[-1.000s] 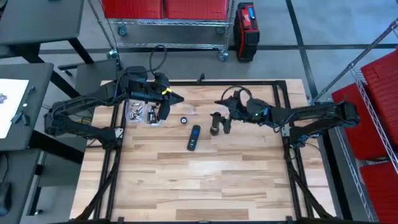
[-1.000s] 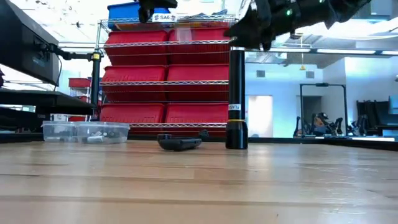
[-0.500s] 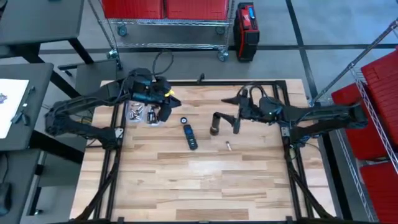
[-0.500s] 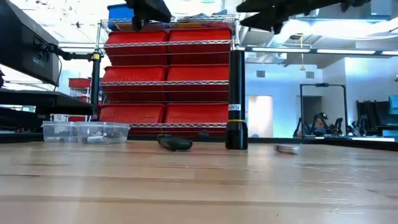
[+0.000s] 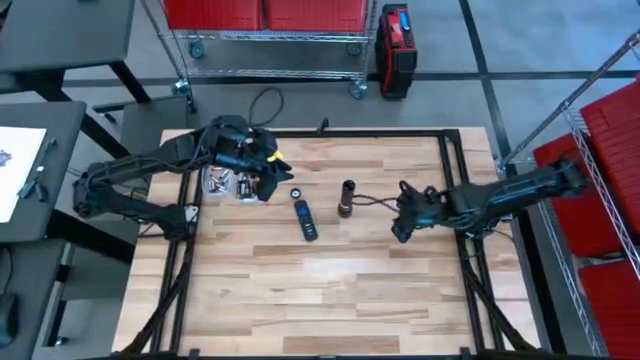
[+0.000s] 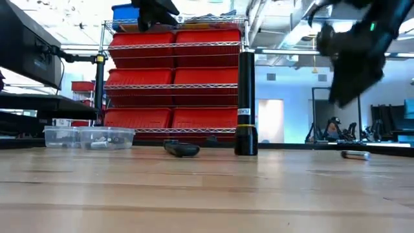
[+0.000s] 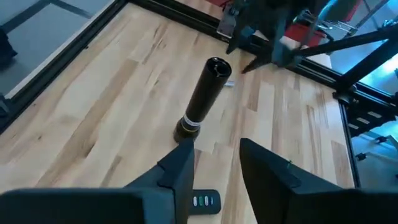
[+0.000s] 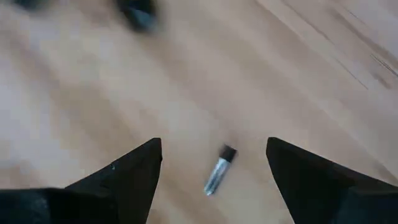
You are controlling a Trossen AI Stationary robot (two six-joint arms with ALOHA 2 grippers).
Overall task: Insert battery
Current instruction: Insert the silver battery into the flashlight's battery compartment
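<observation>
A black flashlight tube (image 5: 346,198) stands upright on its end at the table's middle, its top open (image 7: 216,65). A small silver battery (image 8: 217,169) lies flat on the wood to its right, also visible in the low view (image 6: 354,155). My right gripper (image 8: 214,165) hovers open above it, one finger on either side, clear of the table (image 6: 349,71). My left gripper (image 5: 268,180) hangs open and holds nothing, above the clear tray (image 5: 228,183) of batteries at the far left.
A black device with small buttons (image 5: 304,220) lies left of the tube, and a small round cap (image 5: 296,193) sits behind it. The table's black frame rail (image 5: 455,200) runs close by the right arm. Bare wood fills the near half.
My right gripper has left the top of the tube, gone toward the table's right and near edges and come down over the battery. The battery has fallen onto the table and rolled toward the right edge. The black device has turned about and shifted left.
</observation>
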